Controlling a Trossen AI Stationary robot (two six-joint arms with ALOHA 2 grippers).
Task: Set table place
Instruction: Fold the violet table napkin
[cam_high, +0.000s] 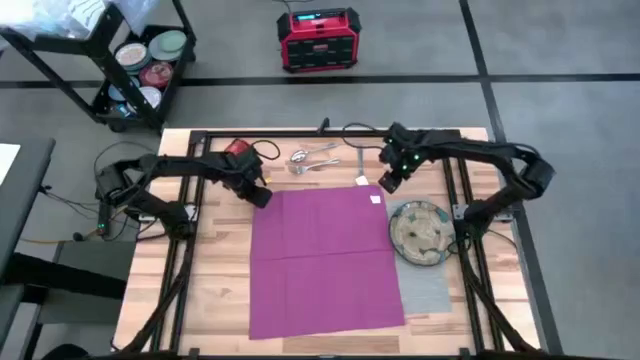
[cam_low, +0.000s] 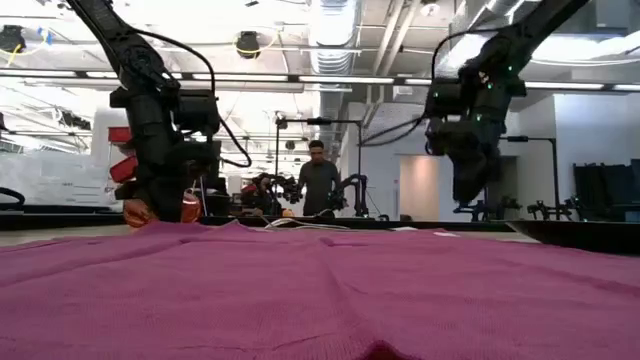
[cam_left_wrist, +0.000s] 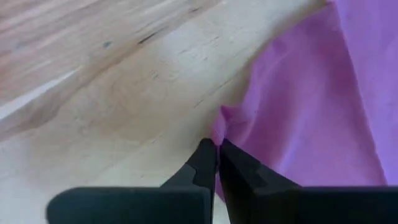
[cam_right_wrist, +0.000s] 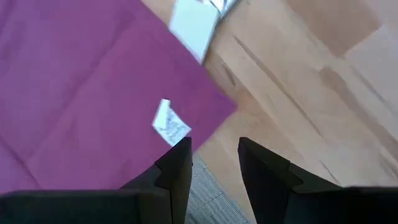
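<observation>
A magenta napkin (cam_high: 325, 260) lies spread flat on the table (cam_high: 215, 290) and covers most of the grey placemat (cam_high: 428, 292). The round patterned plate (cam_high: 418, 233) rests on the placemat at the napkin's right edge. Silver cutlery (cam_high: 312, 160) lies near the far edge, with a small red-orange cup (cam_high: 237, 148) to its left. My left gripper (cam_left_wrist: 217, 149) is shut at the napkin's far left corner. My right gripper (cam_right_wrist: 214, 155) hangs open above the napkin's far right corner (cam_right_wrist: 217, 106), which carries a white label (cam_right_wrist: 169, 124). My left gripper pinches the napkin's far left corner (cam_left_wrist: 219, 121) between its two fingertips, coming from above and from the table's left. The corner stands slightly raised at the fingers. The rest of the cloth lies flat on the table.
A black rail frame (cam_high: 190, 230) runs along the table's sides. Bare wood shows left of the napkin and along the far edge. Beyond the table stand a red box (cam_high: 318, 40) and a cart with dishes (cam_high: 140, 60). A person (cam_low: 318, 180) stands in the room behind.
</observation>
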